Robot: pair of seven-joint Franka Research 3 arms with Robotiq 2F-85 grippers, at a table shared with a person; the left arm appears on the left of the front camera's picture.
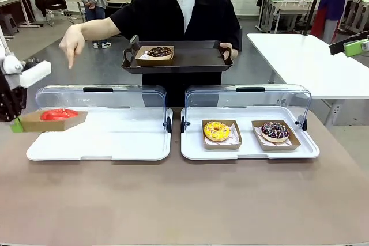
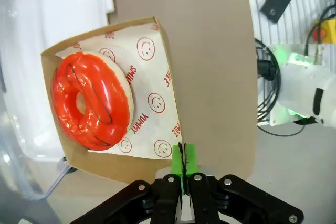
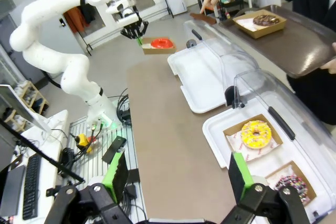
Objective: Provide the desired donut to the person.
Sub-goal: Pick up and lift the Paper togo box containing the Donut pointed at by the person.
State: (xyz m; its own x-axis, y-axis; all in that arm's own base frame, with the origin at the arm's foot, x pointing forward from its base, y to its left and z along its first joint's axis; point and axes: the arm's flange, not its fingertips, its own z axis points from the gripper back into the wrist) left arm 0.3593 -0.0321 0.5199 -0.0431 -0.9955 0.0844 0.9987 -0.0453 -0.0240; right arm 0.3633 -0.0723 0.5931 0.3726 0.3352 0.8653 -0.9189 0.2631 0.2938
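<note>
**Left gripper clamped on the red donut's cardboard tray**

My left gripper [image 2: 182, 160] is closed, its green pads pinched flat on the rim of a cardboard tray [image 2: 121, 167] near one corner. The red donut [image 2: 92, 100] lies in that tray on a printed paper liner, off to one side of my fingers and not touching them. From the front, I hold the tray clear of the worktop [image 1: 184, 200] at the left end of the left white tray [image 1: 98, 148], whose clear lid [image 1: 98, 99] stands open behind it.

My right gripper [image 3: 177, 170] is spread wide and holds nothing. It hangs well above the worktop, back from the right white tray [image 3: 220, 124]. That tray carries a yellow donut [image 3: 255, 134] and a dark sprinkled donut [image 3: 287, 187], each in its own cardboard tray.

The person [image 1: 179, 10] stands at the far side. One hand [image 1: 72, 43] points a finger down, above and a little behind the red donut. The other hand [image 1: 226, 50] grips a dark serving tray [image 1: 190, 59], where a chocolate donut [image 1: 159, 52] sits in a cardboard tray. The red donut is well to the left of that serving tray and lower.
</note>
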